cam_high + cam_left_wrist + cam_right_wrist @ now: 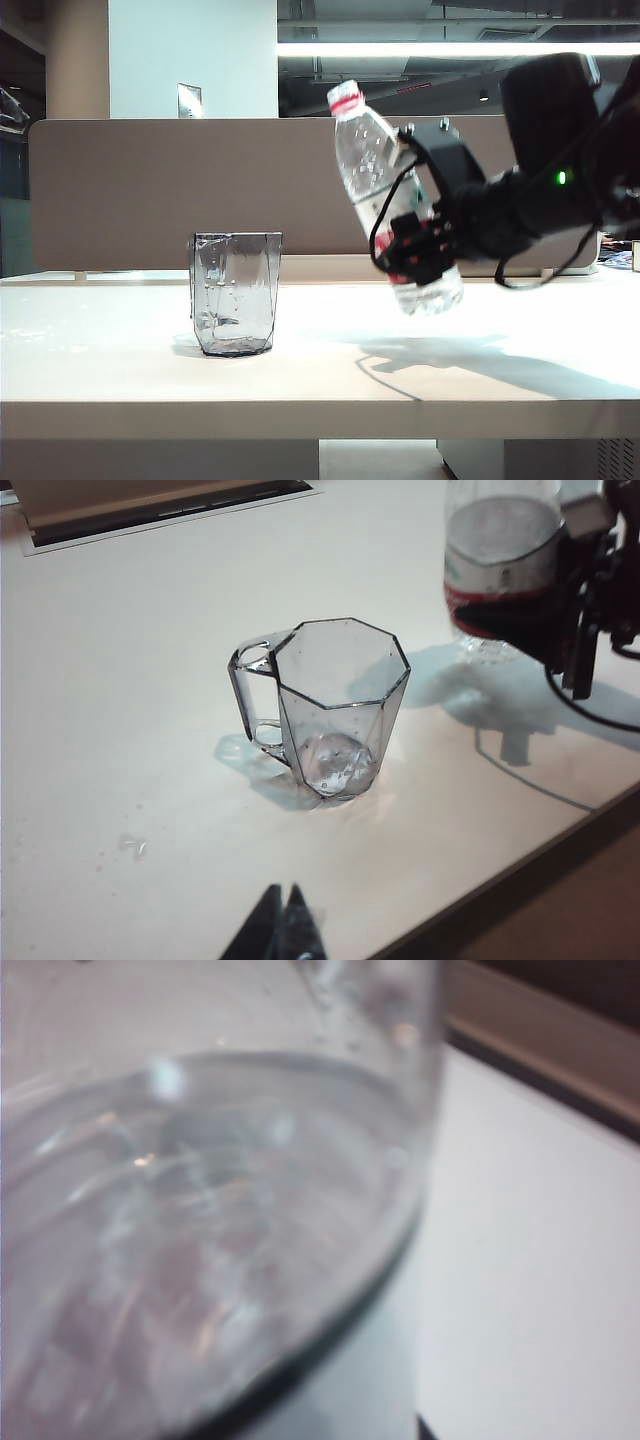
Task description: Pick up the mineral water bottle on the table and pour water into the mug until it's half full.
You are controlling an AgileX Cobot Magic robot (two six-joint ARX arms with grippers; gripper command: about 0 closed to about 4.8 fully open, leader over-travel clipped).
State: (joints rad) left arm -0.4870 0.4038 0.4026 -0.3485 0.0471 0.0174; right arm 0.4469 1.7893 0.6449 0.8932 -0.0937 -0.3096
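Observation:
The mineral water bottle (372,165) hangs above the table (120,370), right of centre, clear of the top and tilted so its red neck ring leans left toward the mug. My right gripper (420,245) holds its lower body at the label. The bottle (200,1230) fills the right wrist view, with water inside. The mug (236,290), smoky and faceted, stands upright on the table to the bottle's left, apart from it. In the left wrist view the mug (335,710) shows a handle and a little water at its base. My left gripper (283,892) hovers shut near the table's front edge, holding nothing.
A taupe divider panel (150,190) runs along the back of the table. A black cable (378,240) loops down from the right arm beside the bottle. Small water drops (135,845) lie on the tabletop near the mug. A dark slot (150,510) sits at the far edge.

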